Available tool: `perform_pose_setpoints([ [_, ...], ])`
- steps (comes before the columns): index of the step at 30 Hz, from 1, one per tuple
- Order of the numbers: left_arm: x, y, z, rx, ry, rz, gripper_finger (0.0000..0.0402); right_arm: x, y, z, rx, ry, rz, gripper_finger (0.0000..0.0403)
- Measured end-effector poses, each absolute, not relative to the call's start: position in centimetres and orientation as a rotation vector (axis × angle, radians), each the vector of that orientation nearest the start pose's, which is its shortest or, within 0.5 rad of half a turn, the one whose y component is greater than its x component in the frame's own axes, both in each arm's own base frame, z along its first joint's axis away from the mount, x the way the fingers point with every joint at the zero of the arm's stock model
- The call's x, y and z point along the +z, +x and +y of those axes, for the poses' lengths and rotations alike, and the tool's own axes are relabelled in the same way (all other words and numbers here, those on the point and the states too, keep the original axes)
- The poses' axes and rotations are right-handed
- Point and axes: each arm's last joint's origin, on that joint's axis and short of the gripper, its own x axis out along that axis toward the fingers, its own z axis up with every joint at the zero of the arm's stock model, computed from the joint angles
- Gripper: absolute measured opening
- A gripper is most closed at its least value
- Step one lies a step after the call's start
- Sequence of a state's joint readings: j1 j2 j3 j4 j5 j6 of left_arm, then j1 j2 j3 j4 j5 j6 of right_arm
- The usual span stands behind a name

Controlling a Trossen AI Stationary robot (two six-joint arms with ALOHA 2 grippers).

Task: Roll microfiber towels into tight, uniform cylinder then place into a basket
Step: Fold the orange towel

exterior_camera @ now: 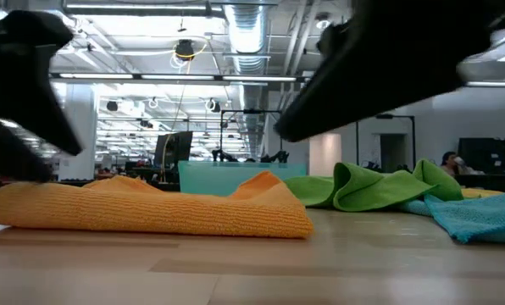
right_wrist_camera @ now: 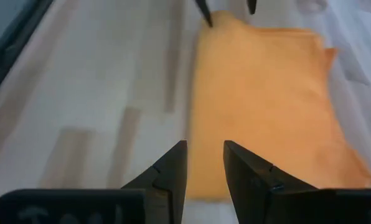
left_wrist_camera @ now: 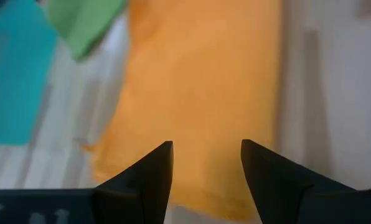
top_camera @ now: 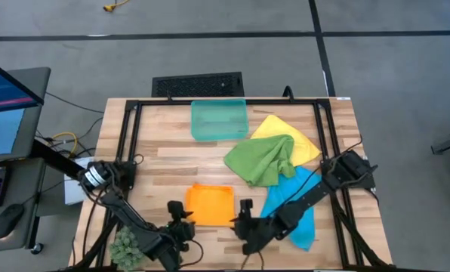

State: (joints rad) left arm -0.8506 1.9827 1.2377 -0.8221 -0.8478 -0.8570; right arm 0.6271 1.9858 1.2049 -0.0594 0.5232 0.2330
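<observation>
High view shows the wooden bench (top_camera: 157, 143) with the orange towel (top_camera: 209, 204) lying folded flat near the middle of the front edge, a dark arm on each side of it. The left tool (top_camera: 181, 217) sits at the towel's front-left corner; in the left wrist view its two fingers (left_wrist_camera: 149, 174) are spread apart just above the orange cloth, pinching nothing. The right tool (top_camera: 244, 215) sits at the towel's front-right corner, and the right wrist view shows its fingers (right_wrist_camera: 173, 168) also parted, with a narrower gap, over the towel's edge — again holding nothing. The basket (top_camera: 219, 119) stands near the back edge of the bench, about the middle, its teal walls translucent. Between basket and right edge lies the yellow towel (top_camera: 304, 140), spread flat, with the green towel (top_camera: 263, 160) crumpled partly on top of it. The blue towel (top_camera: 297, 204) stretches from under the green one toward the front-right corner, passing beneath the right arm. A spiky green plant ball (top_camera: 124, 246) rests at the front-left corner beside the left arm. From the low view the orange towel (exterior_camera: 151, 210) reads as a low, loosely folded heap — not a tight roll — with the basket (exterior_camera: 227, 175) behind it and the green towel (exterior_camera: 371, 188) to one side.
</observation>
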Motion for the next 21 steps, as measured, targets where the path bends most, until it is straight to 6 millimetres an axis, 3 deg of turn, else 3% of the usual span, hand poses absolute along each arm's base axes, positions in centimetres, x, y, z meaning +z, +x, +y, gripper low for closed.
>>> perform_pose_setpoints([
  [4, 13.7, 25.5, -23.8, 0.454, 0.36, 0.869, 0.0182, 14.8, 34.7, 21.3, 0.005, -0.177, 0.697, 0.0126],
  [10, 13.6, 26.3, -22.9, 0.481, 0.307, 0.898, 0.0182, 13.2, 35.9, 20.4, 0.02, -0.096, 0.733, 0.0104],
  [21, 11.0, 25.1, -22.0, 0.463, 0.195, 0.936, 0.0182, 10.2, 36.2, 20.0, 0.014, -0.041, 0.817, 0.004],
])
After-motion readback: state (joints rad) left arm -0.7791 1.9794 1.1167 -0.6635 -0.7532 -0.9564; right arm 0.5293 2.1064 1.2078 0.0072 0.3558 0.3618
